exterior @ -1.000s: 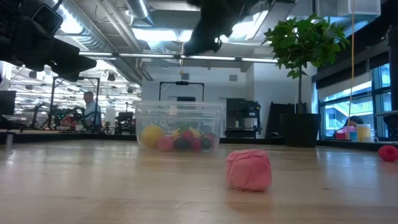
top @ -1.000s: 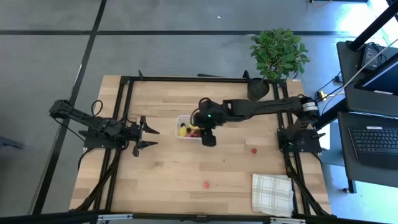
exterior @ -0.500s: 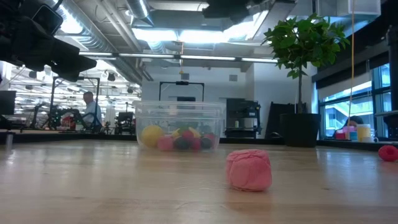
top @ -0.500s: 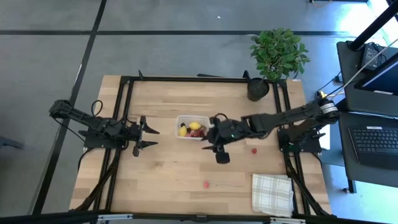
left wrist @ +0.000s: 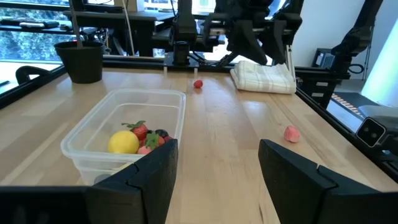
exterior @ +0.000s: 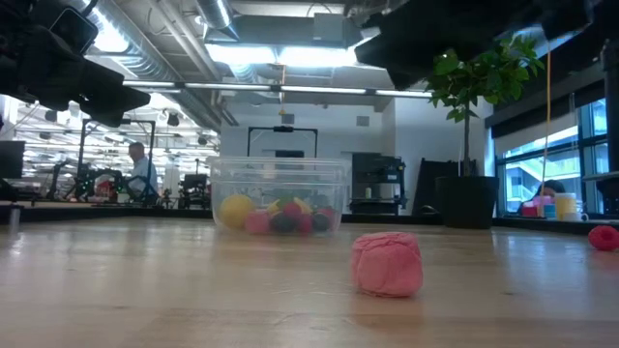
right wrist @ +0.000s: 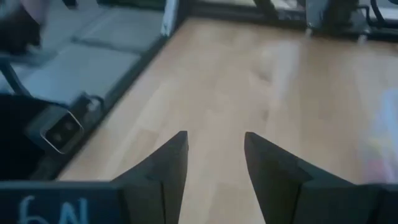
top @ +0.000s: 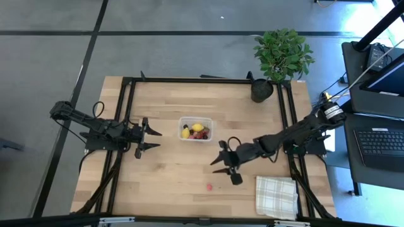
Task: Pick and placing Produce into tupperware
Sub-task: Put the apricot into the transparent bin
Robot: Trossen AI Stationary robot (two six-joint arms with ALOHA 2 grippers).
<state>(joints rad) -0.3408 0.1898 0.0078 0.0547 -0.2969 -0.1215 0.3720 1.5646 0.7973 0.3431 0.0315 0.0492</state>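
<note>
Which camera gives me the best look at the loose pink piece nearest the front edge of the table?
The low view: the pink piece sits close and large, alone on bare wood. The high view shows it as a dot; the left wrist view shows it small. The right wrist view doesn't clearly show it.

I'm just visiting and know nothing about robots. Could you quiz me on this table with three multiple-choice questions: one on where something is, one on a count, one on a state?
1. Where is the checked cloth?
A. under the tub
B. near the table's front right corner
C. beside the plant

2. How many loose pieces lie on the wood outside the tupperware?
A. two
B. none
C. five

3. The right end effector is:
A. clamped on a lemon
B. open and empty
C. inside the tub

Answers: 1 B, seen from above. 2 A, one pink piece and one red piece. 3 B, its fingers are spread over bare wood.
</note>
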